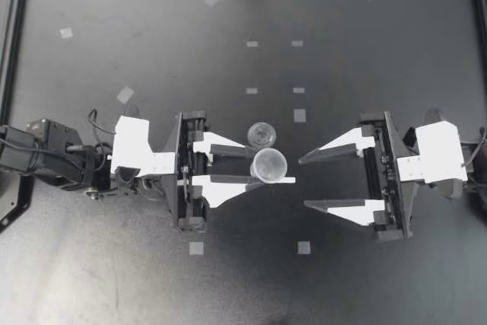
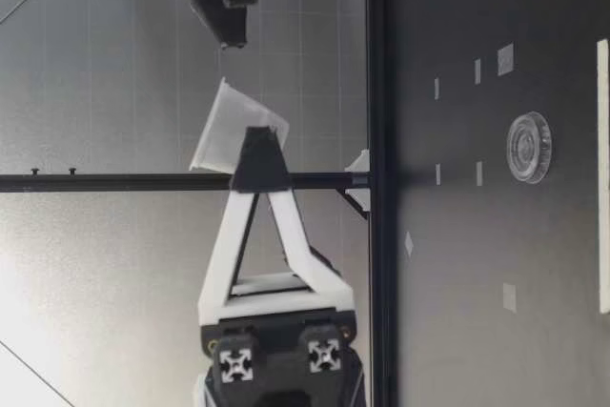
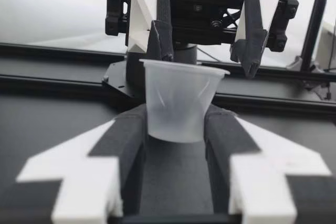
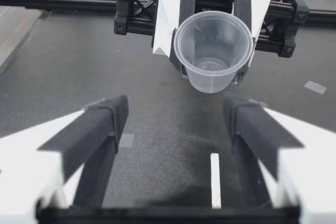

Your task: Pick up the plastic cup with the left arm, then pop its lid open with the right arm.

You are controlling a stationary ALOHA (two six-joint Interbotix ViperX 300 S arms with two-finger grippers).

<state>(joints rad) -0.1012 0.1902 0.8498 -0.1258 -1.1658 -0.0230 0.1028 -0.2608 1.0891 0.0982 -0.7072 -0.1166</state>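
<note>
- Cup (image 1: 268, 164) of translucent plastic is seen clamped between the two fingers of the left claw (image 1: 262, 167), near the middle of the tabletop (image 1: 380, 279).
- In the low view the cup is held clear above the tabletop and tilted, not upright.
- In the left wrist view the cup's lower half is gripped by the dark pads (image 3: 126, 140) from both sides; its rim stands free ahead of the fingers.
- In the right wrist view the open mouth of the cup is turned toward the right claw, and the cup's inside bottom can be seen.
- The right claw (image 1: 304, 183) is set opposite the left claw, just beside the cup but not touching it. Its fingers are spread wide apart and nothing is held between them.
- A second clear round piece (image 1: 262, 135) lies on the tabletop, just beside the held cup on the side toward the far edge. Whether it is a lid or a shallow cup cannot be told.
- Small pale tape marks (image 1: 299, 116) are stuck to the tabletop around the middle and toward the far left corner.
</note>
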